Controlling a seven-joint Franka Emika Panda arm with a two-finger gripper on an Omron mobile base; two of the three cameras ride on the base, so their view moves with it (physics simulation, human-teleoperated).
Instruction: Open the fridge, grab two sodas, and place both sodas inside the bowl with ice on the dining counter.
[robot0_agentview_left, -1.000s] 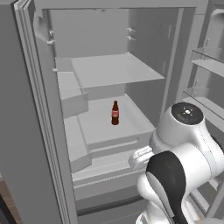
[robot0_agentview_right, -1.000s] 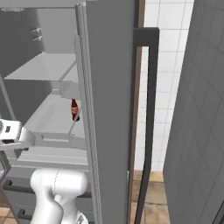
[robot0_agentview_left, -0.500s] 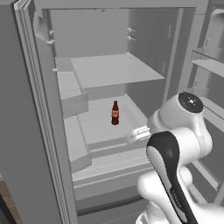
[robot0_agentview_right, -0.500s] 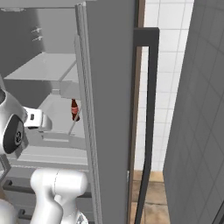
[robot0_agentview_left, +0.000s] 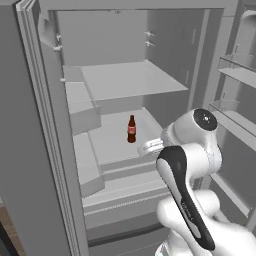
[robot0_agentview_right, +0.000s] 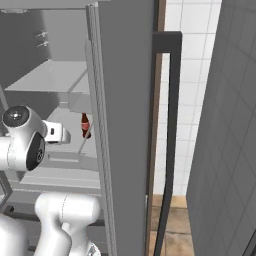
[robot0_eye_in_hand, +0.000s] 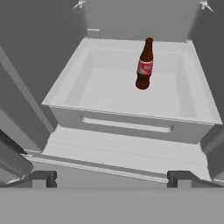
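One soda (robot0_eye_in_hand: 145, 64) stands upright in a shallow drawer (robot0_eye_in_hand: 131, 114) of the open fridge (robot0_agentview_left: 135, 80). The gripper (robot0_eye_in_hand: 111, 178) is fully released, short of the drawer, holding nothing

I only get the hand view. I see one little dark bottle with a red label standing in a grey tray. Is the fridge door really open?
Observer: Yes. In the left base view the tall grey fridge stands open, its door swung out on the left.
Operator: Is there a shelf above the bottle?
Observer: Yes, a flat grey shelf sits over the small dark cola bottle.
Operator: Is my gripper touching it?
Observer: No. The open two-finger gripper is short of the bottle, with nothing between its fingers.
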